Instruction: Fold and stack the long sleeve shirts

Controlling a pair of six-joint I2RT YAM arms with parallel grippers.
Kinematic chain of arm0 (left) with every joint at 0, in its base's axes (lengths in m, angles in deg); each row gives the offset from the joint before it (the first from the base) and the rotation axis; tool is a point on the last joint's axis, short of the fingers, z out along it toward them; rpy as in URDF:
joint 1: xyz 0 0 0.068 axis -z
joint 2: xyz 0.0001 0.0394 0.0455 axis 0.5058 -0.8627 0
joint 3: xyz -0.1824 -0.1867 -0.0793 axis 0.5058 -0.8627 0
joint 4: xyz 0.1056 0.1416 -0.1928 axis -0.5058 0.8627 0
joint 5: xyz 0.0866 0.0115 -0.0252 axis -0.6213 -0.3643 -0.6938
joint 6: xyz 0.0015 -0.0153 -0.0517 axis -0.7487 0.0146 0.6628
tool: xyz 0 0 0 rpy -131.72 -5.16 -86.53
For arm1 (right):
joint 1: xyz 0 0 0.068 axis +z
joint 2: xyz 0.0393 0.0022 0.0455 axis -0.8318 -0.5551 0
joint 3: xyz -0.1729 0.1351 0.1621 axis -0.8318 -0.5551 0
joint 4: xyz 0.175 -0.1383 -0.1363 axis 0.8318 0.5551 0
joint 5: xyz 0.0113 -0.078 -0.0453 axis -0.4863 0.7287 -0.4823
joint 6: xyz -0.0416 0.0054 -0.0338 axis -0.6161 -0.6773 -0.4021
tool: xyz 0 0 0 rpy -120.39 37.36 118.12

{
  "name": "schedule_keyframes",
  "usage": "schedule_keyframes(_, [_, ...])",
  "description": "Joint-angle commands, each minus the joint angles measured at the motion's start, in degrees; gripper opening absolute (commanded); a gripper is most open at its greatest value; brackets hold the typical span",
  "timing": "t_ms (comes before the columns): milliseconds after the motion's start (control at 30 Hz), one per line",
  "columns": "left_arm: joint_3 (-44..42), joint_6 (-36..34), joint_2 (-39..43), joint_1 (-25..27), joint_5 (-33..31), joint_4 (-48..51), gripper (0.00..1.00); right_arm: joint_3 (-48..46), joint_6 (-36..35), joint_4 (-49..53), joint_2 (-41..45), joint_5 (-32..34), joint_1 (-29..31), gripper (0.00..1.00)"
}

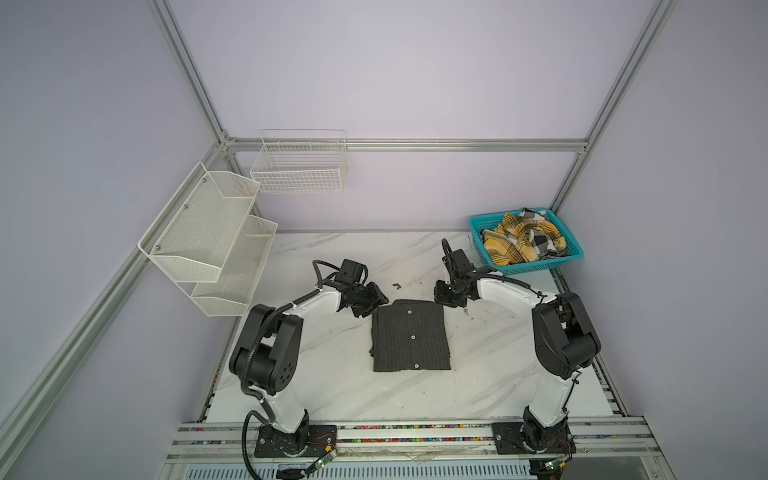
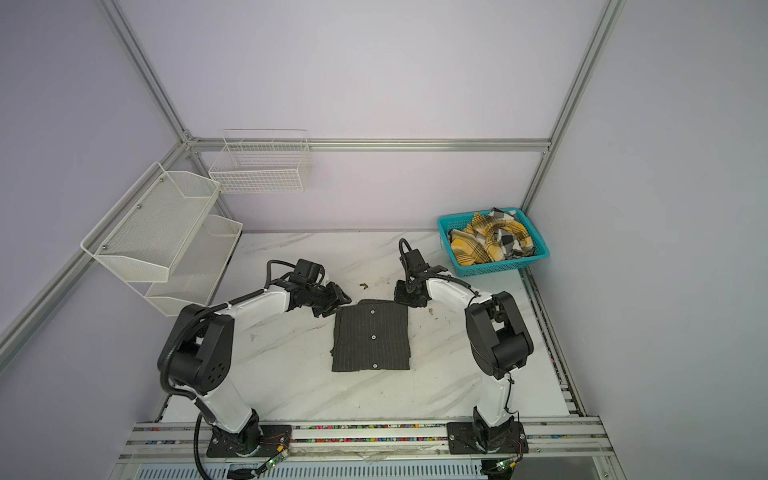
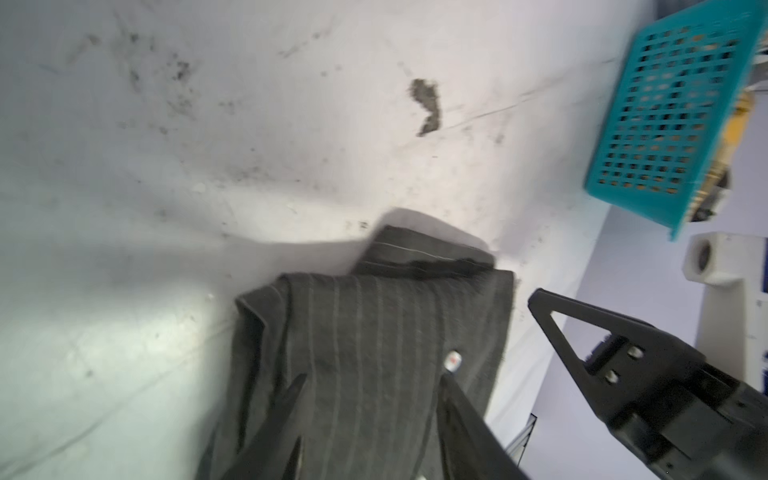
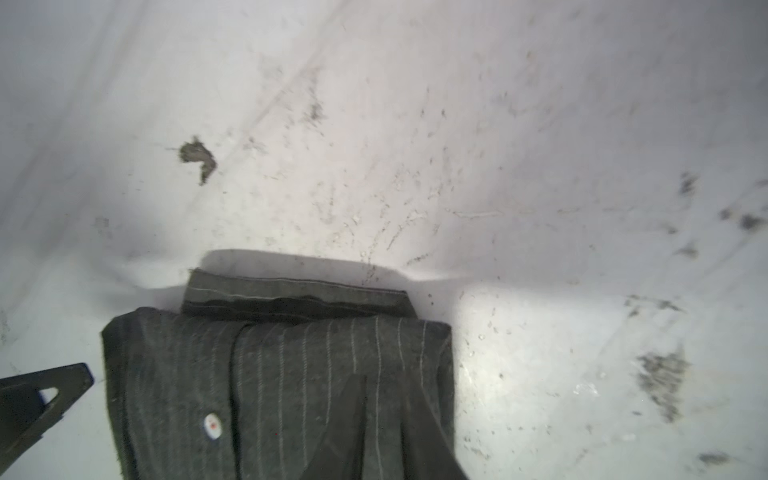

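As left end effector (image 3: pixel 374 388) gapes empty and right end effector (image 4: pixel 384 388) sits near-closed, hold unclear, lifting could drag folded charcoal shirt (image 1: pixel 409 336) apart.

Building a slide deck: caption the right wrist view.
Right end effector above the folded charcoal pinstriped shirt on a scuffed marble table.

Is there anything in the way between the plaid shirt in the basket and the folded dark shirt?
No loose object. The plaid shirt must clear the teal basket's rim, and the right end effector sits between it and the folded dark shirt.
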Motion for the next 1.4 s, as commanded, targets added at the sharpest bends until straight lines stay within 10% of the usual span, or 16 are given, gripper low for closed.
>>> schedule_keyframes(0, [0.63, -2.29, 9.04, 0.27, -0.94, 5.24, 0.53, 2.23, -1.67, 6.55, 6.88, 2.43, 0.98, 0.24])
schedule_keyframes(300, [-6.68, -7.75, 25.74, 0.18, -6.1, 16.1, 0.75, -8.86, 0.59, 8.34, 22.33, 1.61, 2.55, 0.34])
schedule_keyframes(533, [-21.37, -5.44, 32.72, -0.04, -5.9, 5.52, 0.85, -14.58, 0.69, 5.78, 21.42, -0.24, 2.55, 0.29])
schedule_keyframes(1367, [-31.95, -0.8, 15.18, -1.49, 3.05, -16.78, 0.89, -14.53, 3.71, 6.61, 16.22, 5.27, 7.11, 0.16])
